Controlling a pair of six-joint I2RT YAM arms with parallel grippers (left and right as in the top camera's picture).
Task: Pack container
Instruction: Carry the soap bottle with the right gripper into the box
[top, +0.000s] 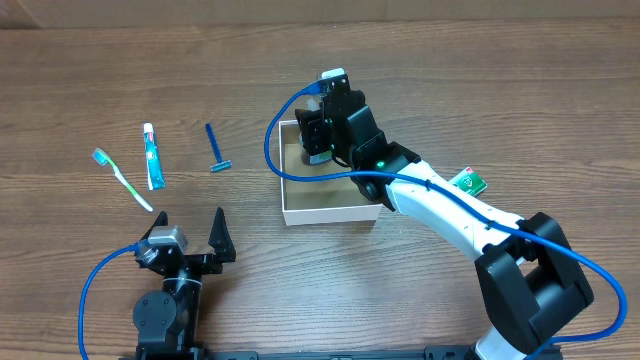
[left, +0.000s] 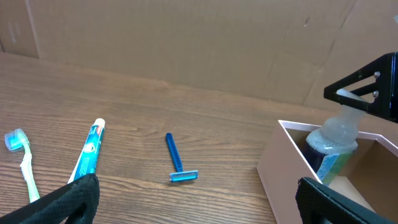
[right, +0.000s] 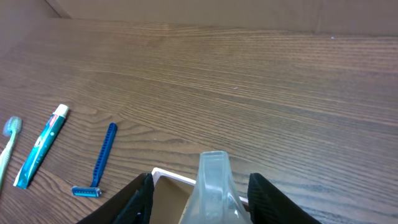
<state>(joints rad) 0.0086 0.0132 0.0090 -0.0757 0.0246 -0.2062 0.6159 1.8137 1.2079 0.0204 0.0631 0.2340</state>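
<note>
The container (top: 330, 213) is a shallow square box, white outside and brown inside, at mid-table; it also shows in the left wrist view (left: 280, 168) and the right wrist view (right: 171, 176). A small bottle (left: 333, 146) with a clear cap (right: 214, 186) stands upright in its far left corner. My right gripper (top: 318, 135) hangs over it, its jaws (right: 199, 180) open on either side of the cap, with gaps on both sides. My left gripper (top: 190, 222) is open and empty near the front edge, with its fingers (left: 199, 199) spread wide.
A blue razor (top: 215, 148), a toothpaste tube (top: 152, 158) and a green-white toothbrush (top: 122, 180) lie on the wooden table left of the box. A small green packet (top: 467, 182) lies to the right of the right arm.
</note>
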